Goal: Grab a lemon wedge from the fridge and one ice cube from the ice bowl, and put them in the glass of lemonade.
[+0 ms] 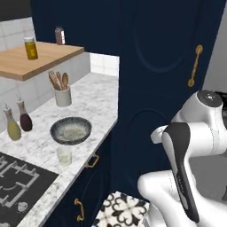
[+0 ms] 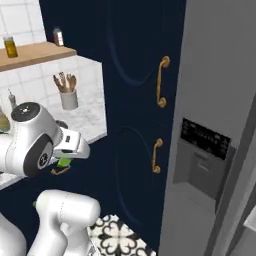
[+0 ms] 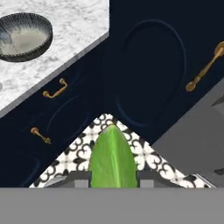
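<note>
Was polished grey-white veined marble, faintly glossy: the counter [image 1: 95, 104]. Looked glazed ceramic, dark ribbed rim around a speckled matt inside: the ice bowl [image 1: 71, 130]. Appeared pale, translucent and smooth, at 6 o'clock of that bowl: the glass of lemonade [image 1: 64, 155]. Showed warm matt wood grain: the shelf [image 1: 37, 59]. Wore deep navy satin paint with brushed brass handles: the cabinets [image 2: 135, 100]. Looked brushed silver-grey metal: the fridge [image 2: 220, 90]. Shone smooth, waxy green: the lemon wedge [image 3: 112, 159].

Yellow-green lemon wedge [image 3: 112, 158], dark-rimmed speckled ice bowl [image 1: 71, 130], navy cabinets [image 1: 150, 66].
</note>
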Controlling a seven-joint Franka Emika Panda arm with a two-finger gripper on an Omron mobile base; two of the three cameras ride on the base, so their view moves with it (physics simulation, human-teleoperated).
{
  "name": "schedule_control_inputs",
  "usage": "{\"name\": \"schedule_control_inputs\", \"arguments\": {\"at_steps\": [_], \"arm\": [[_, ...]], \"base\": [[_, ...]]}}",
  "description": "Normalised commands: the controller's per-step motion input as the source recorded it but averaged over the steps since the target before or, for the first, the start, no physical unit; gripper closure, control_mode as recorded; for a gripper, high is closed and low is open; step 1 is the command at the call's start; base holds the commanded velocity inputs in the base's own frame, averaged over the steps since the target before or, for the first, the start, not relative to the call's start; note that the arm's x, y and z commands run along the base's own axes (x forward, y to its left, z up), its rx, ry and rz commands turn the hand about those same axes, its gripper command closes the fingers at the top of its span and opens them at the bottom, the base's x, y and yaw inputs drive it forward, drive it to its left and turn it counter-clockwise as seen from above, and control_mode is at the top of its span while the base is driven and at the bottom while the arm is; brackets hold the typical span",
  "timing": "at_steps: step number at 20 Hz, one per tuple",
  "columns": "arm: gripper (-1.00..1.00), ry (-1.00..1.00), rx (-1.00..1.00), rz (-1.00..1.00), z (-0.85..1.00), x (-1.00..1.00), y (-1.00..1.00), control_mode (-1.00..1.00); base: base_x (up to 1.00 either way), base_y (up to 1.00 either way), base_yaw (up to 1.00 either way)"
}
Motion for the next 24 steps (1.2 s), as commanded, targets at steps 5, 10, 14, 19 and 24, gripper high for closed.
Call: {"name": "schedule_control_inputs", "arguments": {"at_steps": [5, 10, 14, 19, 24], "arm": [[1.0, 0.0, 0.0, 0.0, 0.0, 0.0, 0.0, 1.0], [1.0, 0.0, 0.0, 0.0, 0.0, 0.0, 0.0, 1.0], [1.0, 0.0, 0.0, 0.0, 0.0, 0.0, 0.0, 1.0], [1.0, 0.11, 0.0, 0.23, -0.19, 0.18, 0.16, -1.0], [1.0, 0.34, -0.04, 0.47, -0.37, 0.38, 0.41, -1.0]], "base": [[0.67, 0.18, 0.69], [0.8, 0.1, 0.69], [0.61, 0.18, 0.7], [0.31, 0.17, 0.4], [0.0, 0.0, 0.0]]}}
